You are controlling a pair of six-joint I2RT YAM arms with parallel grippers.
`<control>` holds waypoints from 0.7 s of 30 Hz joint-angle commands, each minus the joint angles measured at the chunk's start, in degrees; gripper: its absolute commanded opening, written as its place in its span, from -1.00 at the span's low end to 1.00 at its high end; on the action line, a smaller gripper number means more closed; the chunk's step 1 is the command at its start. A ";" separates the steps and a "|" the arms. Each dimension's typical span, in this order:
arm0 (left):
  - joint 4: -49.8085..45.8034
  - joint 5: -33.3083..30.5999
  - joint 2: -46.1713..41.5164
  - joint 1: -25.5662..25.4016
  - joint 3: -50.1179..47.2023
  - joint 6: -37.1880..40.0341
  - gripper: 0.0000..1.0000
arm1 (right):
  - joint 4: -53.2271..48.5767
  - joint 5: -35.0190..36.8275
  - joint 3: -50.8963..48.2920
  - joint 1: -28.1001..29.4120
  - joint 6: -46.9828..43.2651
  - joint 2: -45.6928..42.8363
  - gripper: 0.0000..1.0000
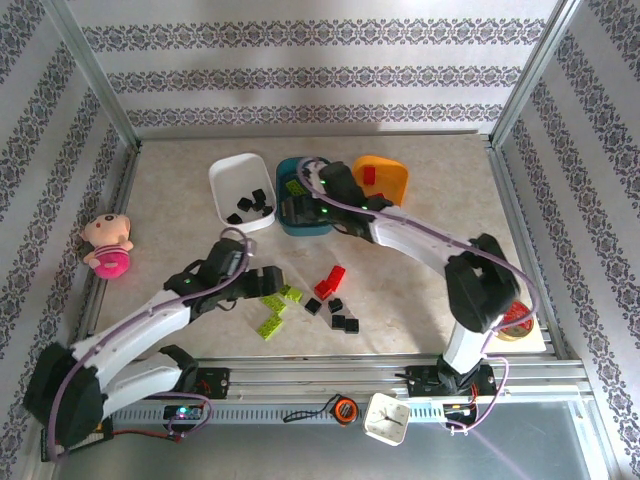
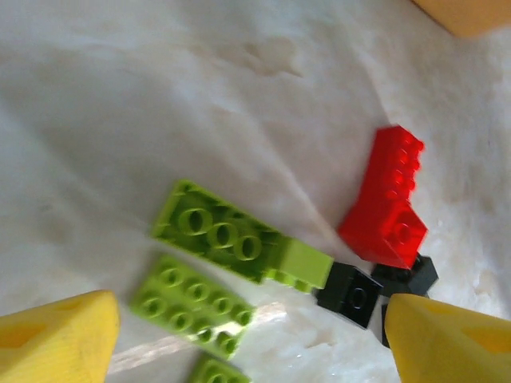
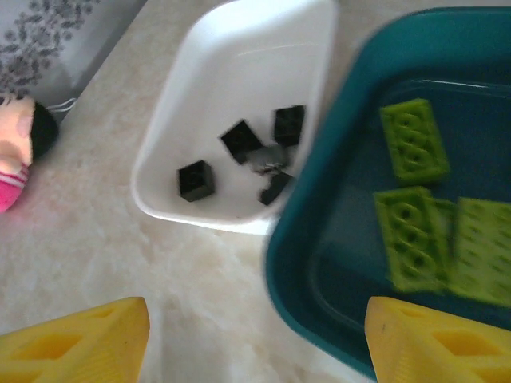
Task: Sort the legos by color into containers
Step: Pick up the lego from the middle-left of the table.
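Three containers stand at the back: a white tub (image 1: 228,178) with several black legos (image 3: 196,179), a dark teal tub (image 1: 292,226) with lime green legos (image 3: 411,140), and an orange tub (image 1: 392,182) with a red lego. My right gripper (image 3: 255,343) is open over the teal tub's (image 3: 295,239) near rim, beside the white tub (image 3: 231,48), with nothing between its fingers. My left gripper (image 2: 255,335) is open just above loose green legos (image 2: 227,235) on the table. A red lego (image 2: 387,211) and a black lego (image 2: 351,294) lie beside them.
A pink-and-cream doll (image 1: 108,245) lies at the left wall. A red round disc (image 1: 515,322) sits near the right arm's base. More loose black legos (image 1: 342,318) and a red one (image 1: 330,280) lie mid-table. Metal frame rails border the table.
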 commanded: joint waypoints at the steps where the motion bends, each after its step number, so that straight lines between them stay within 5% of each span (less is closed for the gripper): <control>1: 4.59 -2.83 6.05 -6.89 4.01 1.91 0.66 | 2.55 2.09 -9.19 -2.08 1.18 -7.28 0.43; 8: 0.70 -4.91 20.65 -18.85 12.19 6.23 0.40 | 2.65 2.82 -21.72 -6.70 2.26 -19.84 0.44; 21: -2.94 -10.73 30.59 -22.65 17.30 8.93 0.17 | 2.95 2.05 -26.63 -9.45 2.60 -25.65 0.44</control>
